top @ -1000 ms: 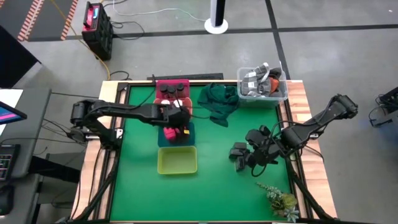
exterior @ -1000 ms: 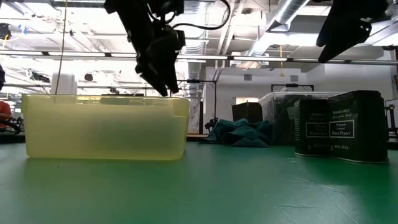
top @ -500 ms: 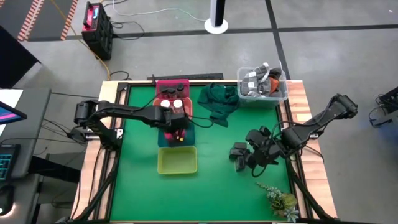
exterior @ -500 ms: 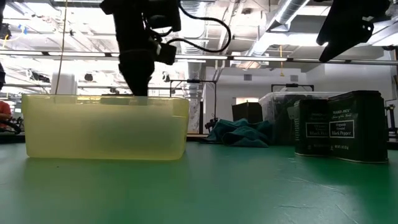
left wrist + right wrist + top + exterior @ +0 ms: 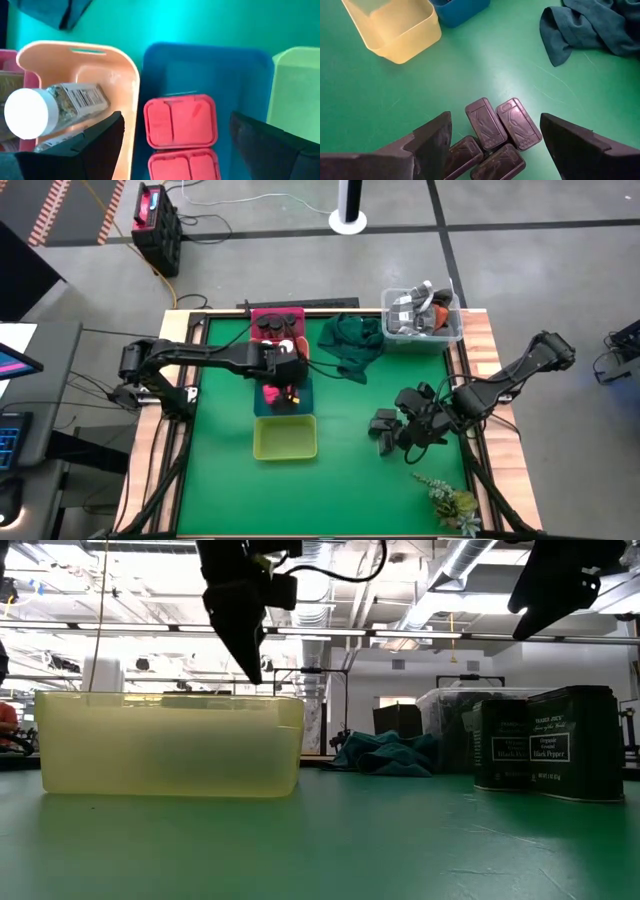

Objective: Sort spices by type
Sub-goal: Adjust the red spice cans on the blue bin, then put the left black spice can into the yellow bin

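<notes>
The left tool (image 5: pixel 172 142), fingers apart and empty, has lifted from the blue tray (image 5: pixel 205 65); two pink-red packets (image 5: pixel 181 122) lie inside, so that type looks sorted.

Industrial lab: exposed ceiling ducts (image 5: pixel 470 560), taped concrete floor (image 5: pixel 520 240).

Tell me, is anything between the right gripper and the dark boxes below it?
Nothing visible. The right gripper hangs open above the four dark boxes, with only bare green table around them.
</notes>
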Robot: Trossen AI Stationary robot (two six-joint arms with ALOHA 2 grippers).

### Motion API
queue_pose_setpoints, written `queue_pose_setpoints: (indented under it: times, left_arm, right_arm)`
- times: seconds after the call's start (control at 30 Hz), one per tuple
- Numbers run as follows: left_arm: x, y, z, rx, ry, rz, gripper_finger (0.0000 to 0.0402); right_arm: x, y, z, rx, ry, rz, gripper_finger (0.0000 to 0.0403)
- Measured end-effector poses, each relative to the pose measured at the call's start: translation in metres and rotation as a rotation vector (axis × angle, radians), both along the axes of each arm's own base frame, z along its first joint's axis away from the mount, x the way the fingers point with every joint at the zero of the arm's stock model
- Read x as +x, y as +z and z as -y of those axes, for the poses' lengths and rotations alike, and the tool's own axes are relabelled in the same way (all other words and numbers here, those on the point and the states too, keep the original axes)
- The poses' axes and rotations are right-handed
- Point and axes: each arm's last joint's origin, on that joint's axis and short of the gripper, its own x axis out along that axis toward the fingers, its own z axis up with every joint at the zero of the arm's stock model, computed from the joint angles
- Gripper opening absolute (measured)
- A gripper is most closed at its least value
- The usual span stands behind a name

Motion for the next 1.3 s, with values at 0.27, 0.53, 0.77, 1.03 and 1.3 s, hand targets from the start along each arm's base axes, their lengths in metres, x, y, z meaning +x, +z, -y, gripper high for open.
queue_pose_setpoints:
  times: [0.27,0.53,0.77,1.03,1.3]
  left_arm:
    - [-0.012,-0.023,0.005,-0.016,-0.018,-0.124,0.0343]
    - [-0.021,-0.034,0.008,0.008,-0.048,-0.220,0.0343]
    - [-0.027,-0.035,0.008,0.057,-0.120,-0.307,0.0343]
    - [-0.022,-0.019,0.008,0.054,-0.140,-0.277,0.0343]
    - [0.012,0.018,0.013,-0.068,-0.069,0.113,0.0343]
  right_arm:
    - [0.000,0.000,0.000,-0.002,-0.002,0.002,0.0327]
    - [0.000,0.000,0.000,-0.001,-0.003,0.002,0.0327]
    - [0.000,0.000,0.000,-0.002,-0.004,0.003,0.0327]
    - [0.000,0.000,0.000,-0.003,-0.005,0.004,0.0327]
    - [0.000,0.000,0.000,-0.004,-0.003,-0.002,0.0327]
